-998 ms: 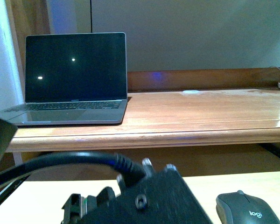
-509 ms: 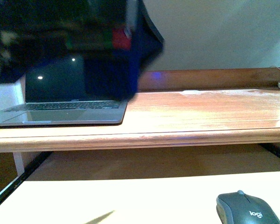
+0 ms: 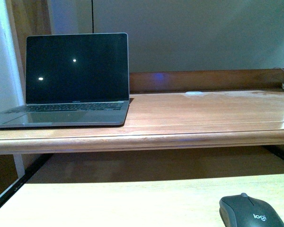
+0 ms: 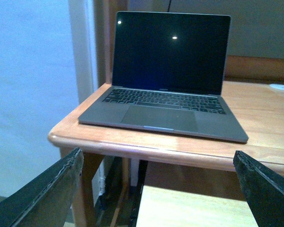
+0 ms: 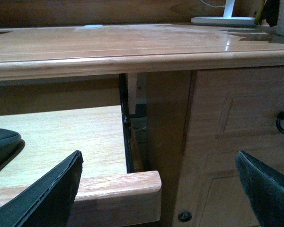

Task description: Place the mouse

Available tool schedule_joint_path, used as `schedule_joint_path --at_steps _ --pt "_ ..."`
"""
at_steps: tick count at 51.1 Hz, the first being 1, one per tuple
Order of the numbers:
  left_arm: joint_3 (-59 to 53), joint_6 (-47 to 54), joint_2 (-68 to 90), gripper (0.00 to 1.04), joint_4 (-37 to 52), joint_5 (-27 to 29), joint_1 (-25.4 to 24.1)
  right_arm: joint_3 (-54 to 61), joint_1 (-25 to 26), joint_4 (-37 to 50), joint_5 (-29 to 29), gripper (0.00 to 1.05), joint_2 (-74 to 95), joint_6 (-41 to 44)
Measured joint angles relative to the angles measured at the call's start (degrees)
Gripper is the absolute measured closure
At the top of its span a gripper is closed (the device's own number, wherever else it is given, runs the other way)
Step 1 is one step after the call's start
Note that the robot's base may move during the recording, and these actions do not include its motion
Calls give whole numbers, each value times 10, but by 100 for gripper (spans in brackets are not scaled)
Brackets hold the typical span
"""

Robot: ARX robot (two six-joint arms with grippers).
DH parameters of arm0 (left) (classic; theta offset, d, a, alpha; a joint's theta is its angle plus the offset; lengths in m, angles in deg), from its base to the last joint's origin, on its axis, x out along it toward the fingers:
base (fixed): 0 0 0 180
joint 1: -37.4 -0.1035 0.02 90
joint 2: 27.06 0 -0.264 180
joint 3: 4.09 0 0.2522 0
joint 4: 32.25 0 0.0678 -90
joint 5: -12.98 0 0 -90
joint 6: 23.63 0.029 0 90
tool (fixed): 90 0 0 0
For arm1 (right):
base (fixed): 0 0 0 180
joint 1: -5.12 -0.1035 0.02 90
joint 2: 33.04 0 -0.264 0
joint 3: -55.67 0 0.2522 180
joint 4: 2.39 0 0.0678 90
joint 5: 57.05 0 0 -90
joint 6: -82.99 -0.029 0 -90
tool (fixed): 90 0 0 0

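I find the mouse [image 3: 252, 212] on the pull-out tray [image 3: 109, 201] under the desk [image 3: 203, 118], to the right. Its near end is cut off by the front view's edge, and the right wrist view shows only a sliver of it. The left hand [image 4: 157, 152] and right hand [image 5: 158, 153] both gape wide with nothing between the fingers; I see only the finger edges. The laptop [image 3: 75, 75] stands open on the desk's left end.

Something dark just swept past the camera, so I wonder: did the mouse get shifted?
No. The mouse lies at the same spot on the pull-out shelf, unchanged against the desk edge above it.
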Motion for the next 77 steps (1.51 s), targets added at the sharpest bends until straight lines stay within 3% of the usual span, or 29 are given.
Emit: schedule_joint_path --at_steps 3,6,12,22,35,51,55,59,63,77 --pt "-30 1 -35 8 5 49 32 0 0 0 0 7 0 0" --pt "-46 -4 -57 8 -3 63 47 0 0 0 0 7 0 0" --pt "-55 -19 -116 22 -126 -18 42 0 0 0 0 7 0 0" --pt "-97 -27 -210 51 -204 -124 -54 0 0 0 0 7 0 0" --pt "-147 -30 -301 102 -239 -286 -219 0 0 0 0 7 0 0" --pt "-175 -31 -341 102 -250 -387 -320 0 0 0 0 7 0 0" --pt "-180 -32 -348 102 -252 -410 -340 -20 -11 -57 -16 7 30 -2" --pt "-183 -31 -356 102 -256 -471 -388 -52 -61 -86 10 7 107 1" --pt "-188 -32 -360 102 -256 -481 -419 -77 -113 -74 49 7 165 2" --pt "-217 -32 -387 102 -256 -490 -428 -195 -285 -26 194 7 367 -1"
